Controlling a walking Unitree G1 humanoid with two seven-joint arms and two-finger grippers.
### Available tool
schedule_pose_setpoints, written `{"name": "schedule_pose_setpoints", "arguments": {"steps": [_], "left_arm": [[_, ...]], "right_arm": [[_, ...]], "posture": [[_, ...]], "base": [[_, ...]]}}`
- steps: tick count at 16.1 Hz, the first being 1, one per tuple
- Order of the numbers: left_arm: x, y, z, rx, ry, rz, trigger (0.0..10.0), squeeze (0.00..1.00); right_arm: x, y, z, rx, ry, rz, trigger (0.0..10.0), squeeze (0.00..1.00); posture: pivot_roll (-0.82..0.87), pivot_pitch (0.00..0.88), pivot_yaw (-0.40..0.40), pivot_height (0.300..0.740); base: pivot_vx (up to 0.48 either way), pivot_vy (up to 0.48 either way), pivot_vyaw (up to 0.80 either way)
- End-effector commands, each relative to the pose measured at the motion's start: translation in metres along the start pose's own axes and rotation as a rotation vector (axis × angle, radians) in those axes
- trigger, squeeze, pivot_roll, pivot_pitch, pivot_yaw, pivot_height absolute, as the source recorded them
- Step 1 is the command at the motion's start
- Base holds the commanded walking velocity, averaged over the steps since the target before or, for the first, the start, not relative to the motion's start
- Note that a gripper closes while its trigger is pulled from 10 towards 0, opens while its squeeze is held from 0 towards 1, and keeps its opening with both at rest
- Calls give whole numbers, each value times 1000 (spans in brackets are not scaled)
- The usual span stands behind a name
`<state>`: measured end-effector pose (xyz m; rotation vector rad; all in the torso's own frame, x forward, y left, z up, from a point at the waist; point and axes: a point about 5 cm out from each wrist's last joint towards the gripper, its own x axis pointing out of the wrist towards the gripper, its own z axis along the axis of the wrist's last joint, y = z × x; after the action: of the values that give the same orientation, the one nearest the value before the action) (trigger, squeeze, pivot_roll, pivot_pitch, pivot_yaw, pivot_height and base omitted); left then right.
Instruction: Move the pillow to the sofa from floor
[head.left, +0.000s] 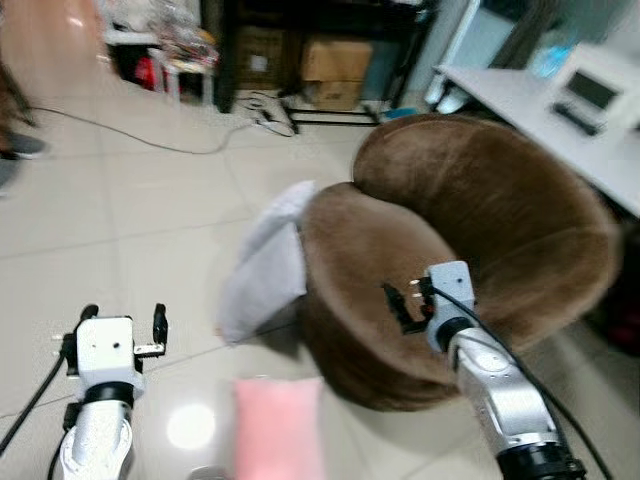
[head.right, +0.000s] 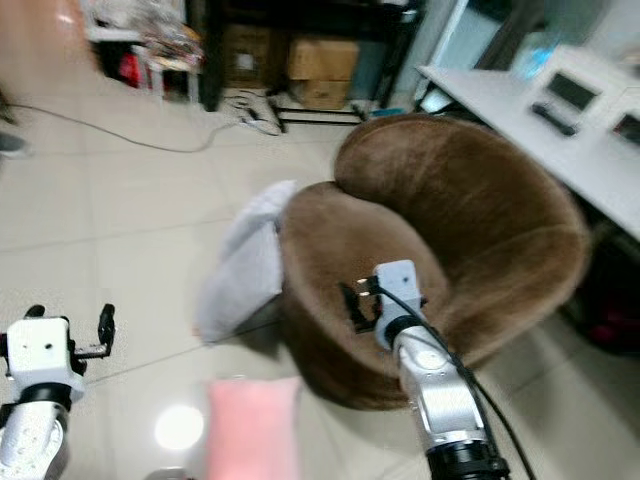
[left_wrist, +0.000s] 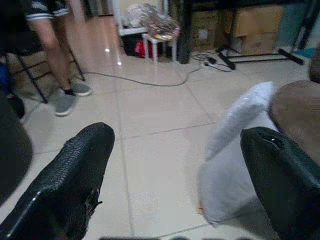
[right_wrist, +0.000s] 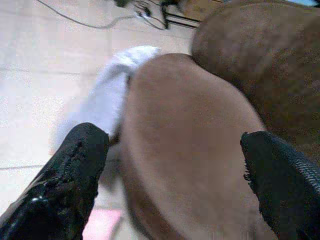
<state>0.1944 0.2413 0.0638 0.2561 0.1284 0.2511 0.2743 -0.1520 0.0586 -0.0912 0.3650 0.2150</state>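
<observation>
Centrally, a round brown plush sofa with a curved backrest stands on the pale tiled floor. Grey-white pillow: on the floor at the sofa's 9 o'clock side, upright and leaning against the seat edge, touching it. Pink object: lies on the tiles at about 7 o'clock from the sofa, too blurred to identify. Right hand: raised over the front of the seat cushion, its two black fingers spread apart with nothing between them; the right wrist view looks past them onto the brown seat and the pillow beside it. Left hand: held above bare tiles at the pillow's 8 o'clock, well apart from it, its fingers likewise spread and empty. White desk: at the sofa's 1 o'clock, carrying a blurred white device. Dark shelving with cardboard boxes lines the far wall at 12 o'clock; a cable trails across the floor towards it. A person's legs and grey shoes stand far off in the left wrist view.
</observation>
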Motion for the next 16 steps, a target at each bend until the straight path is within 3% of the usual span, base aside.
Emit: {"name": "schedule_pose_setpoints", "arguments": {"steps": [1,4,12,16], "left_arm": [[-2,-9,2,-3,-17,-16,10000,0],[-3,-7,3,20,-28,-21,10000,0],[22,27,15,71,-24,-83,10000,0],[32,34,17,54,-14,-92,10000,0]], "right_arm": [[-1,-9,2,-7,11,-12,10000,0],[1,-5,0,2,17,-5,10000,0],[-5,14,-17,149,10,-114,10000,0],[-6,15,-20,163,5,-144,10000,0]], "posture": [[96,0,-218,740],[110,0,-207,740],[122,0,34,740],[113,0,69,740]], "base": [[0,0,0],[0,0,0],[0,0,0],[0,0,0]]}}
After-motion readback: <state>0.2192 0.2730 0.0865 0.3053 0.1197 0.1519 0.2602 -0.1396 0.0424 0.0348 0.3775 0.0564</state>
